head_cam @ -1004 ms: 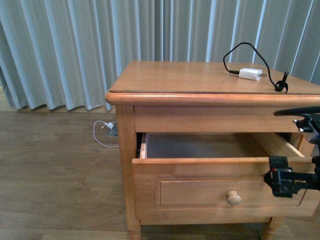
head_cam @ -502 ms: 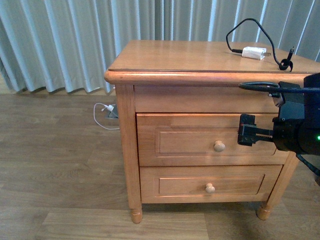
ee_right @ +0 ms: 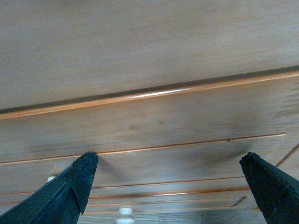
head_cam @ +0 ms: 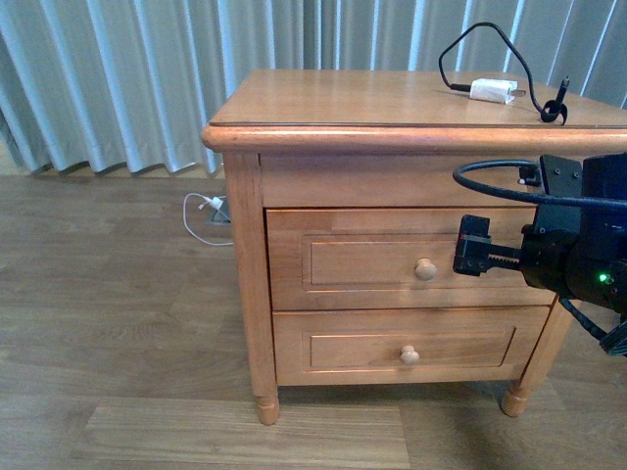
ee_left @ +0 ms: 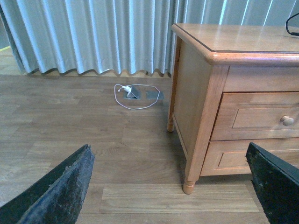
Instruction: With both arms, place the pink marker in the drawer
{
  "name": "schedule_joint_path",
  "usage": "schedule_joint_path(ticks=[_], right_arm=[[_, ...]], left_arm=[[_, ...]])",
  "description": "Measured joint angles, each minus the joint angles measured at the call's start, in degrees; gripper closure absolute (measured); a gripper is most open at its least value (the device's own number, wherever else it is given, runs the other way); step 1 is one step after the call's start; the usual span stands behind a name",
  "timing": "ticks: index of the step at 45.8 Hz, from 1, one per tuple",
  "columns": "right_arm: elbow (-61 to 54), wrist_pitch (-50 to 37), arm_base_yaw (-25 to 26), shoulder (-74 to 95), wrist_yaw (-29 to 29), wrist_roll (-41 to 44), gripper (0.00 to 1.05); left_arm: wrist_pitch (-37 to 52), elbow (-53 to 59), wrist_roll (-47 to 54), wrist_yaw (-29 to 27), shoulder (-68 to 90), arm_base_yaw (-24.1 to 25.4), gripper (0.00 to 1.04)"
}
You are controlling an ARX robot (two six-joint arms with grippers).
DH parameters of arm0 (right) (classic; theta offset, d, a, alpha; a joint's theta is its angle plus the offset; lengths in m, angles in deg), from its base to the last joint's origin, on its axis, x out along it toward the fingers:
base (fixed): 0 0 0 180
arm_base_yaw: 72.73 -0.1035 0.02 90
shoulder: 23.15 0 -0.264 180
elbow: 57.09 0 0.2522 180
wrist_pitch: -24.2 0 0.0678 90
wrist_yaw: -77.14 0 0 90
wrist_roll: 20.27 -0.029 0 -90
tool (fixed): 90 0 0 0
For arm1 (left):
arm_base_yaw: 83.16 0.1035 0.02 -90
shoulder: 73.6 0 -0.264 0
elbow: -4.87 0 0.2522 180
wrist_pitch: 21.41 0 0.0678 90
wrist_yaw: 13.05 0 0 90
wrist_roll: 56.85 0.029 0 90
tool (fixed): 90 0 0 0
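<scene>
Drawer [head_cam: 411,260] shut tight, so pink marker not to be seen; right end effector [head_cam: 471,258] wide open, empty, just beside knob [head_cam: 425,269], likely done pushing; left end effector [ee_left: 168,186] open, empty, over floor [ee_left: 70,135].

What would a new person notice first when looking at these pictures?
First the honey-coloured wooden nightstand in the middle of the front view, with the drawer shut above a lower drawer. Next the bulky black right arm at the right edge, its right claw just beside the upper knob. On the top's far right corner lies a white charger block with a looping black cable.
</scene>
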Motion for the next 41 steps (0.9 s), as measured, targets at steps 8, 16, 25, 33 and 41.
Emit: schedule_joint_path(ticks=[8, 16, 25, 33, 41], right_arm=[[-2.23, 1.33, 0.02, -2.27, 0.13, -0.11, 0.08], [-7.61, 5.77, 1.03, -9.64, 3.13, -0.59, 0.08], [-16.11, 12.87, 3.98, -23.93, 9.38, -2.32, 0.08], [-23.30, 20.76, 6.12, -39.50, 14.21, -1.70, 0.08], [-31.34, 30.95, 5.90, -61.22, 18.10, 0.17, 0.08]], left_arm=[[0.00, 0.00, 0.02, 0.00, 0.00, 0.00, 0.06], [0.00, 0.00, 0.02, 0.00, 0.00, 0.00, 0.06], [0.00, 0.00, 0.02, 0.00, 0.00, 0.00, 0.06], [0.00, 0.00, 0.02, 0.00, 0.00, 0.00, 0.06], [0.00, 0.00, 0.02, 0.00, 0.00, 0.00, 0.06]])
